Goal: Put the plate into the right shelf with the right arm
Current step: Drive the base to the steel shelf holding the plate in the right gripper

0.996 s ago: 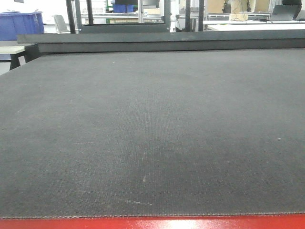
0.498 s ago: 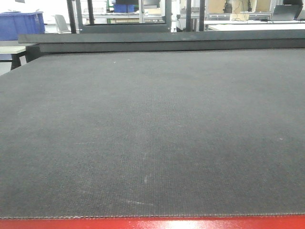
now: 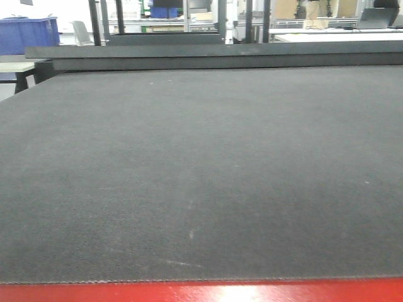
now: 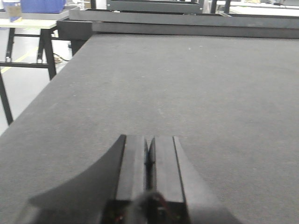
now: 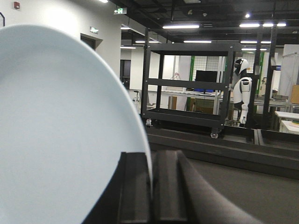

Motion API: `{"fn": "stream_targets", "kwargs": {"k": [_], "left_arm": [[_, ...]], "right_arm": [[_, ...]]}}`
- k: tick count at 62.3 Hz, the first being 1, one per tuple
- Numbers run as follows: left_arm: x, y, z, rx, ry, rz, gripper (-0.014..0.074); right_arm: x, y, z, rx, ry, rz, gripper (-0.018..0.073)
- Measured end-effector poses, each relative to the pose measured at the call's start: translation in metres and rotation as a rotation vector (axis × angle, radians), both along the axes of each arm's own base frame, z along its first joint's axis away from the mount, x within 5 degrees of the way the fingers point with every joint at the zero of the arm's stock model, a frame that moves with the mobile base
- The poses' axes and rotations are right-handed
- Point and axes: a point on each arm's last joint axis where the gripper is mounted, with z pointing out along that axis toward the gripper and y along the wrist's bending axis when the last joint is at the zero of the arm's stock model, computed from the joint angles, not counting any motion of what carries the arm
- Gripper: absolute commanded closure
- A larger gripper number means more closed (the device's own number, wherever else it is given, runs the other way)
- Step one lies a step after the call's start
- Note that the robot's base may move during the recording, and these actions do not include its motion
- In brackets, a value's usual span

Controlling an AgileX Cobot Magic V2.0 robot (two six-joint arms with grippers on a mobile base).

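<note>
The pale blue-white plate (image 5: 60, 130) fills the left half of the right wrist view, standing on edge. My right gripper (image 5: 150, 156) is shut on its rim, one dark finger on each side. It is held above the dark table mat (image 5: 261, 186). In the left wrist view my left gripper (image 4: 148, 139) is shut with nothing between its fingers, low over the mat (image 4: 187, 84). The front view shows only the mat (image 3: 201, 157), neither arm and no plate. The right shelf is out of view.
A black three-tier cart (image 5: 187, 84) stands beyond the table's far rails in the right wrist view, with a white humanoid robot (image 5: 243, 93) beside it. A blue crate (image 3: 28, 31) sits at the back left. A pale side table (image 4: 28, 23) stands off the left edge.
The front view has shifted slightly, with the background objects sliding a little downward. No arm or plate has come into it.
</note>
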Motion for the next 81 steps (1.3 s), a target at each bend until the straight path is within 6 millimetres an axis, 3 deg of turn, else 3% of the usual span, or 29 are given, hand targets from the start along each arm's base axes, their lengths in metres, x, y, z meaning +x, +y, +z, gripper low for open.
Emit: {"fn": "stream_targets", "kwargs": {"k": [81], "left_arm": [[0.0, 0.0, 0.0, 0.0, 0.0, 0.0, 0.0643]], "right_arm": [[0.0, -0.0002, 0.0003, 0.002, -0.003, -0.002, 0.0499]]}}
